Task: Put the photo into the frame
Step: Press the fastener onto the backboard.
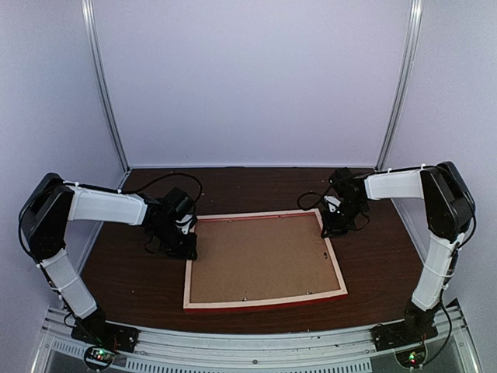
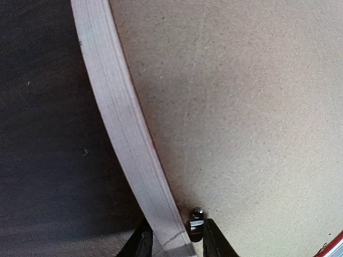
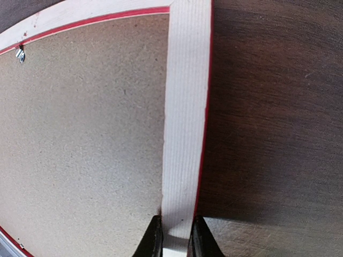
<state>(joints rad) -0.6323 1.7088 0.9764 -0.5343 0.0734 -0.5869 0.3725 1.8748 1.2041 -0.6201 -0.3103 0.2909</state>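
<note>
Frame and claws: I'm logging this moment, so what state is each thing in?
frame, lying flat, back side up
backing board, seated inside the frame
left claw, astride the frame's left rail, grip unclear
right claw, shut on the frame's right rail

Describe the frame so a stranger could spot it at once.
In the middle of the dark wooden table lies one big flat rectangle. The frame is its thin outer rim: pale wood facing up, bright red along the edges. The plain brown backing board fills the inside, so go by the pale, red-edged rails.
</note>
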